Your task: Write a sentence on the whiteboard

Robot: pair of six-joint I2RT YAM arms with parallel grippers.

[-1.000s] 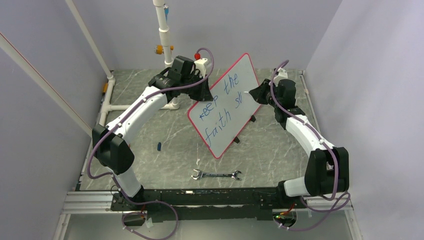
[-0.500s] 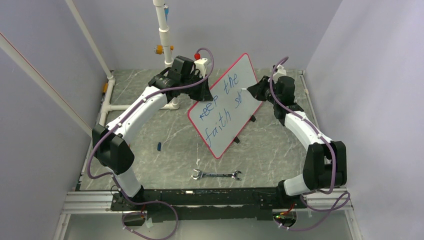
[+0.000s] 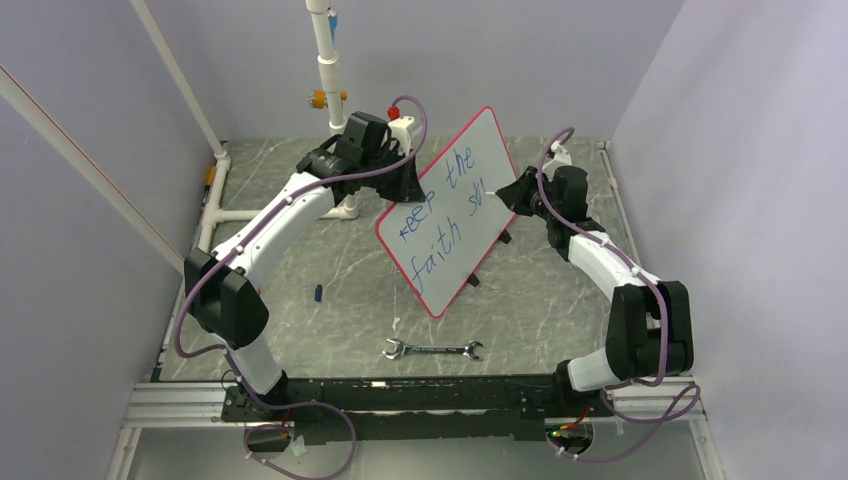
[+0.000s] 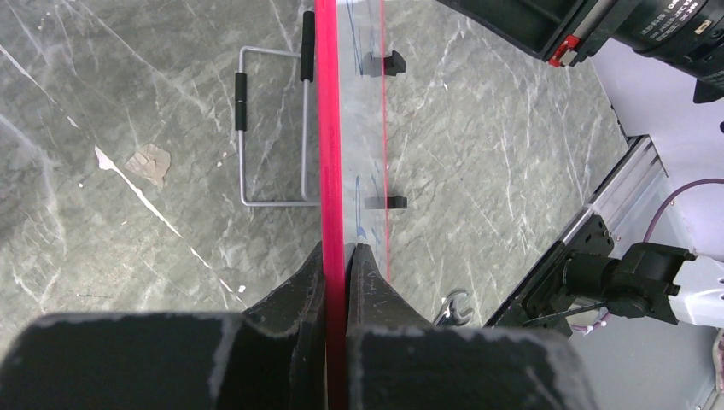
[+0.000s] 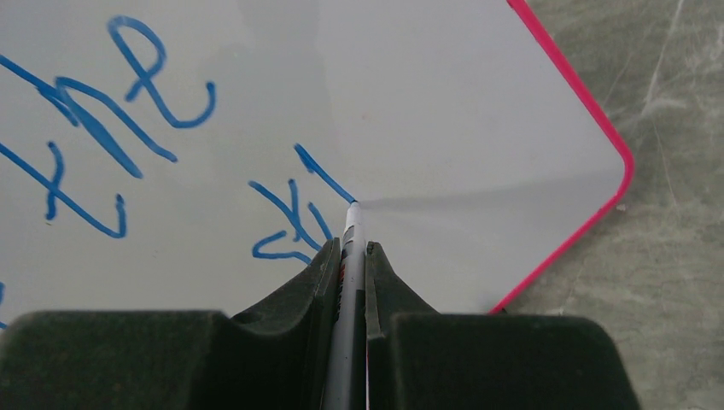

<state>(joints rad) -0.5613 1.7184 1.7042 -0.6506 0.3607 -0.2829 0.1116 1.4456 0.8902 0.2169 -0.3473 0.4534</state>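
The whiteboard (image 3: 460, 235) stands tilted mid-table, white with a red-pink rim. The sentence (image 3: 445, 205) on it is blue handwriting reading "keep the faith st" plus a fresh stroke. My left gripper (image 3: 408, 185) is shut on the board's upper left rim, which shows as a red line (image 4: 329, 128) between my fingers. My right gripper (image 3: 508, 190) is shut on a white marker (image 5: 350, 248). The marker tip touches the board at the end of a blue stroke (image 5: 324, 175) beside the "st" (image 5: 286, 222). The board's rounded corner (image 5: 619, 166) shows at right.
A silver wrench (image 3: 432, 350) lies on the marble table in front of the board. A small blue cap (image 3: 318, 293) lies at left. A white pipe post (image 3: 328, 70) stands at the back. The board's wire stand (image 4: 273, 128) rests behind it.
My right gripper moved down along the board a little with the marker, adding a new slanted stroke after "st". The left arm and board have stayed put.
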